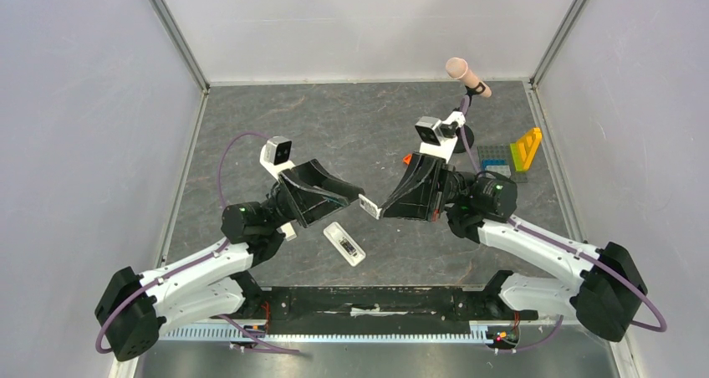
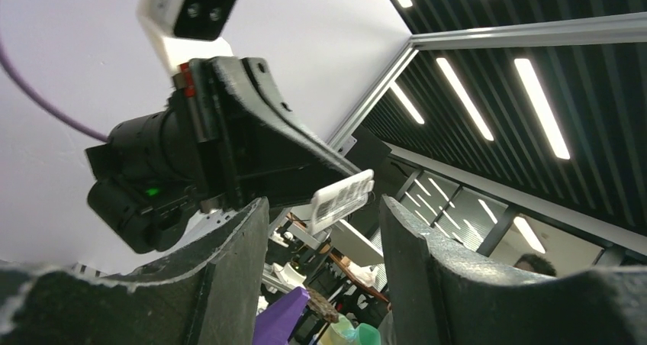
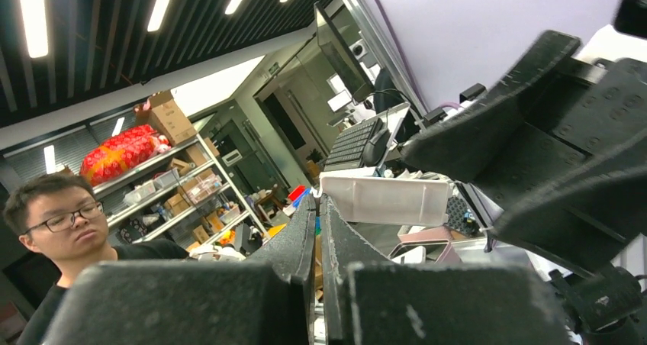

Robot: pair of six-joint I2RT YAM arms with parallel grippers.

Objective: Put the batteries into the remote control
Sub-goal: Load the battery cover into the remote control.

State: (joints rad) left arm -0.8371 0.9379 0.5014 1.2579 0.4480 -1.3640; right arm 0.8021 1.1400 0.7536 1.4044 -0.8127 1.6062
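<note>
Remote control (image 1: pixel 344 244) nearest; open left gripper (image 1: pixel 356 196) opposite right gripper (image 1: pixel 383 211) tight on white plate (image 1: pixel 369 205).

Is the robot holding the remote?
No, the remote lies flat on the table by itself.

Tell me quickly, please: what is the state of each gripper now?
Left gripper: open, holding nothing.
Right gripper: closed on a small white flat piece.
</note>
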